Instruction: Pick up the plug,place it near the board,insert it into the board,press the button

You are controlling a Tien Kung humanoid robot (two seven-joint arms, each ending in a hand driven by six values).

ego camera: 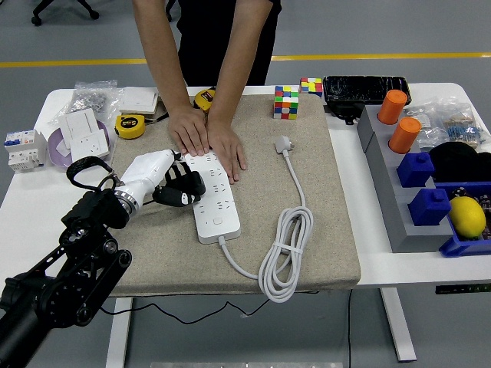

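text: none legible — labels: none | brands: none | numbers: none — signs: none

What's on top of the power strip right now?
A person's hands press on the far end of the power strip. The left hand lies over its left edge. Sockets beneath them are covered; the near end is bare.
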